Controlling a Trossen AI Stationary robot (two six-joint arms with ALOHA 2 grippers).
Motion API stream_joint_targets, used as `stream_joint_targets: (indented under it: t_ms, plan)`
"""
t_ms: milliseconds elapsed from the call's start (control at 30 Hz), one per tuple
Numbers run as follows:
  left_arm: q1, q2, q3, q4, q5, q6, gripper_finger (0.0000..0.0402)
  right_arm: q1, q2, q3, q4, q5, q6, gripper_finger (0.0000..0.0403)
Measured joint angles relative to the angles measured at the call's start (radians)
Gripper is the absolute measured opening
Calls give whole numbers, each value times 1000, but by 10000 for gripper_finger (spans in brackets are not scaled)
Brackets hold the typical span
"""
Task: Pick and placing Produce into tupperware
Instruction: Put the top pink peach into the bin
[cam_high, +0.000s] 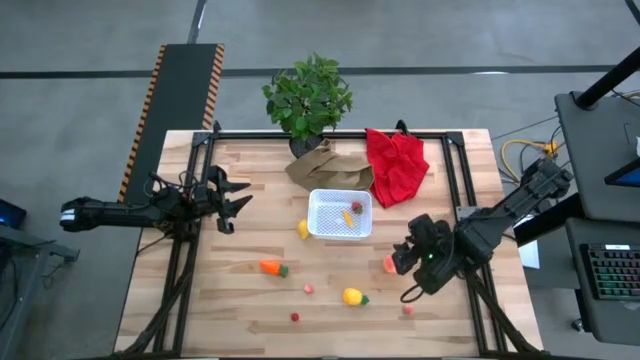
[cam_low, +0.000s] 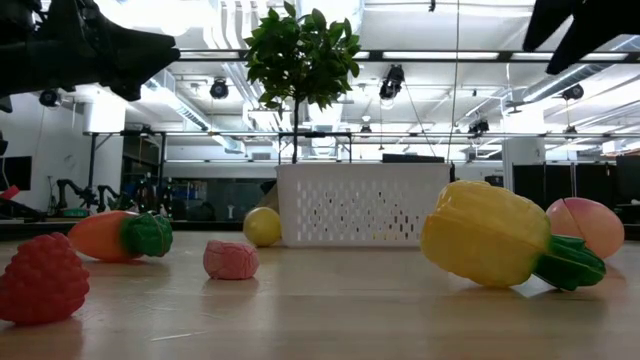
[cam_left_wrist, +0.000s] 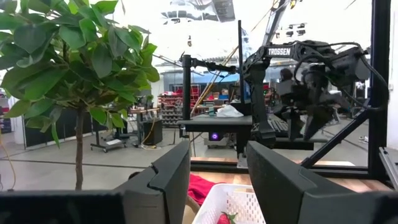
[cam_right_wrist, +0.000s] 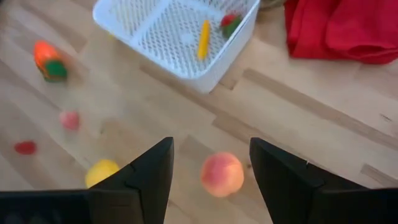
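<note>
Produce is mostly still loose on the table (cam_high: 240, 310). Peach (cam_right_wrist: 222, 174) sits on the wood directly under the right gripper (cam_right_wrist: 211, 165), framed in the gap between its two fingers, which are about half open and not touching it. From overhead the same peach (cam_high: 389, 264) is just at the gripper's left edge, right of the tupperware (cam_high: 322, 200) and a bit nearer the front edge.

Tupperware is mid-table, in front of the brown paper bag (cam_high: 325, 165) and left of the red cloth (cam_high: 397, 165). Inside it: a yellow-orange stick piece (cam_right_wrist: 203, 38) and a red green-tipped piece (cam_right_wrist: 230, 23), near the far right corner as seen from above.

Outside the container:
- small yellow piece (cam_high: 302, 229) touching or just off its front-left corner
- carrot with green top (cam_high: 272, 267) further front-left
- yellow green-tipped piece (cam_high: 352, 296) front-centre, left of the right gripper
- small pink one (cam_high: 309, 289) between carrot and that yellow piece
- tiny red ones (cam_high: 295, 317) near the front edge, another (cam_high: 407, 310) below the right gripper

Left gripper (cam_high: 235, 200) hovers at the table's left side, well apart from the tupperware, fingers parted, nothing between them. Potted plant (cam_high: 307, 95) at the back edge.
</note>
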Motion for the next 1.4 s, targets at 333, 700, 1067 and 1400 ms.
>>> stream_joint_targets:
  t_ms: [333,700,1067,1400]
  plan:
    - [0,0,0,4,0,1,144,0,70,13,208,-74,-420,279]
    - [0,0,0,8,0,-2,144,-15,110,3,184,-94,-746,350]
    - [0,0,0,9,0,-8,144,-10,178,-71,177,-164,-756,329]
    - [0,0,0,8,0,-8,144,-11,306,-107,222,-162,-729,351]
